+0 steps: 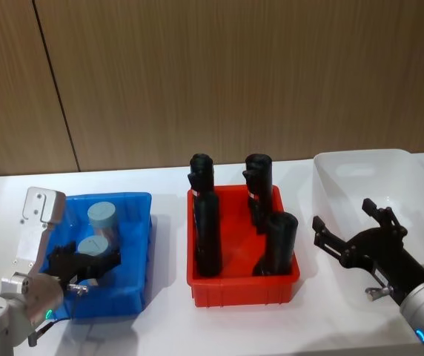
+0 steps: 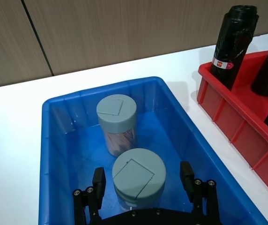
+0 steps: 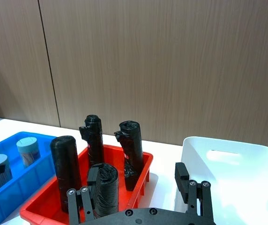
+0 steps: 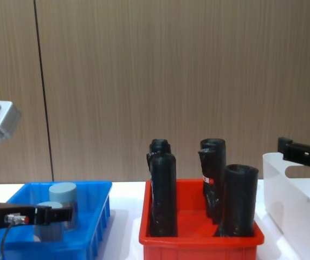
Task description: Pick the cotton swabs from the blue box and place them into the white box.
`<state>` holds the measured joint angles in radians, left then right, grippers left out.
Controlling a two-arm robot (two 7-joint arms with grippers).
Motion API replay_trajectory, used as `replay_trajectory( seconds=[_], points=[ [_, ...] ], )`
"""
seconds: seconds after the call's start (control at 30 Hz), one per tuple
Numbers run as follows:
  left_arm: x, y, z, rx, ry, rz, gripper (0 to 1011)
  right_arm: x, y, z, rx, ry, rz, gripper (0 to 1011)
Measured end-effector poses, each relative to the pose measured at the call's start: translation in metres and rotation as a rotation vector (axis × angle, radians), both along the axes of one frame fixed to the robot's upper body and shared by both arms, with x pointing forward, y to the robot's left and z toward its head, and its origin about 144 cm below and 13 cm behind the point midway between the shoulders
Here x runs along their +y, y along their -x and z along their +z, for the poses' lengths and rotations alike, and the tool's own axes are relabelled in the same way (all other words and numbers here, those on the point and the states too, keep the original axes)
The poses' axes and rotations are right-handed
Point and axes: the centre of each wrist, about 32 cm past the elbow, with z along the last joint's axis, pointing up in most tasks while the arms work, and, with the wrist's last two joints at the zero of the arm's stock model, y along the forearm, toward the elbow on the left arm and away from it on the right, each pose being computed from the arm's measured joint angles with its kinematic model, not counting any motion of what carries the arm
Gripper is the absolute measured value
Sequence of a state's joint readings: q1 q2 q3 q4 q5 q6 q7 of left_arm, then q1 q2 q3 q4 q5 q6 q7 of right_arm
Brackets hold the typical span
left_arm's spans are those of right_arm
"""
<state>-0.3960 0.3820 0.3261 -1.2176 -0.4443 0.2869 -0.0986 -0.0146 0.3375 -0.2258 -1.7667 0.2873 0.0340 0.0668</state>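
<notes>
Left gripper (image 1: 86, 268), head view: it sits inside the blue box (image 1: 139, 199) at the left end of the table (image 1: 167, 185). The wrist angles down from the near-left. The fingers are spread to either side of the near swab jar (image 1: 93, 247). The far swab jar (image 1: 102, 215) stands upright just behind it. The right gripper (image 1: 344, 215) hovers over the near-left part of the white box (image 1: 360, 158), fingers wide apart and empty, with the forearm entering from the lower right corner. A red bin (image 1: 242, 288) of black rolls (image 1: 201, 174) stands between the two boxes.

Left wrist view: the fingers (image 2: 99, 182) flank the near swab jar (image 2: 138, 173) with a visible gap on each side (no contact with lid or wall). The far swab jar (image 2: 116, 112) stands toward the back wall of the box, apart from the fingers.

Right wrist view: the right gripper (image 3: 136, 183) is spread open with nothing between the fingers. The white box (image 3: 227, 146) lies ahead on one side and the red bin (image 3: 138, 157) on the other.

Chest view: the left gripper (image 4: 52, 214) reaches level across the blue box (image 4: 98, 187) at the height of the near swab jar. A finger (image 4: 301, 153) of the right gripper extends level just above the white box (image 4: 290, 216) rim.
</notes>
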Motion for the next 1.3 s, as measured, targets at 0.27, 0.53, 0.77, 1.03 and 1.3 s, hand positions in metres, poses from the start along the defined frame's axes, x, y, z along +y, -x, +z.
replay_trajectory(
  seconds=[0.27, 0.53, 0.77, 1.03, 1.3],
  points=[
    [0.001, -0.006, -0.005, 0.01, -0.008, -0.005, 1003, 0.0, 0.0, 0.0, 0.0, 0.0, 0.0, 1002],
    [0.001, -0.011, -0.009, 0.02, -0.011, -0.011, 816, 0.0, 0.0, 0.0, 0.0, 0.0, 0.0, 1001],
    [0.001, -0.012, -0.012, 0.014, -0.013, -0.016, 660, 0.0, 0.0, 0.0, 0.0, 0.0, 0.0, 1001],
    [0.001, -0.01, -0.011, -0.021, -0.02, -0.025, 660, 0.0, 0.0, 0.0, 0.0, 0.0, 0.0, 1001],
    [0.0, -0.003, 0.0, -0.103, -0.025, -0.07, 661, 0.0, 0.0, 0.0, 0.0, 0.0, 0.0, 1001]
  ],
)
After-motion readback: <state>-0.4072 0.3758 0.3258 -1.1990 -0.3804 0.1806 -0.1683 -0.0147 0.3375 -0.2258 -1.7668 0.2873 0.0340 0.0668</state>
